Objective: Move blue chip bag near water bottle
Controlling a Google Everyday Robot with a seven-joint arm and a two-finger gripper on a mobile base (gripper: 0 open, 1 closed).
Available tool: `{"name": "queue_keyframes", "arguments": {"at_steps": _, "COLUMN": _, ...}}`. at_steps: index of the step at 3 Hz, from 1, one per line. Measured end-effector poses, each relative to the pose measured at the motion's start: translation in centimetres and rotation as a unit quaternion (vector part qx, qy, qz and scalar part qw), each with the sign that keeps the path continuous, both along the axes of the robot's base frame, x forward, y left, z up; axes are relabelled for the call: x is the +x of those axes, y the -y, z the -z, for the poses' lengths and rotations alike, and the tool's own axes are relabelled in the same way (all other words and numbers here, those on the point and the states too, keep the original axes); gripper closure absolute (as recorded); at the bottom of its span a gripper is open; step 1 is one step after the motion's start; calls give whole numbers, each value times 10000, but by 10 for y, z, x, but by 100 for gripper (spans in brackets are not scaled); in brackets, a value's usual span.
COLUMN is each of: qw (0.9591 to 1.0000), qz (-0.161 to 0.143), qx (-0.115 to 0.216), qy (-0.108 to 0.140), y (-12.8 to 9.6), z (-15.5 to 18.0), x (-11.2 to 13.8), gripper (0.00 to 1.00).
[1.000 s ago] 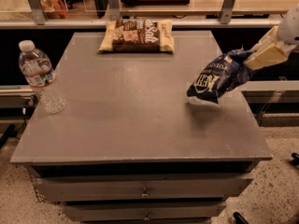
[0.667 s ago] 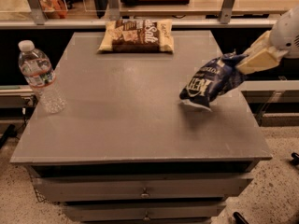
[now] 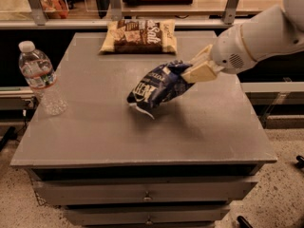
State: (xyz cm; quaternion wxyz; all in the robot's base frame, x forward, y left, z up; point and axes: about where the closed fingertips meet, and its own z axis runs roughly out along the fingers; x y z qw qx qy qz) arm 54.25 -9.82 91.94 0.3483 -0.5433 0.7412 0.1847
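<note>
Bag (image 3: 154, 87) hung over table (image 3: 95, 127) centre, long axis slanting upper-right to lower-left, bottom pointing toward bottle (image 3: 40, 77) well left; gripper (image 3: 192, 71) pinched its top; tan bag (image 3: 138, 36) lay behind.

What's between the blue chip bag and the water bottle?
Nothing: in the camera view, bare grey tabletop separates the crinkly navy-blue chip bag, held at its far end by the gripper, from the clear plastic water bottle.

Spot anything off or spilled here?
Nothing spilled or damaged. The claw holds the blue chip bag tilted near the middle of the table. The water bottle stands upright at the left edge; the tan snack bag lies flat at the back.
</note>
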Motion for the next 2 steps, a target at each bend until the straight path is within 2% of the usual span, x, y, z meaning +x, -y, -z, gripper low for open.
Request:
{"name": "queue_keyframes", "arguments": {"at_steps": 1, "qw": 9991, "qz": -94, "qx": 366, "qy": 170, "y": -60, "z": 7, "x": 15, "gripper": 100}}
{"name": "queue_keyframes", "arguments": {"at_steps": 2, "qw": 9980, "qz": -19, "qx": 566, "qy": 287, "y": -85, "z": 10, "x": 30, "gripper": 100}}
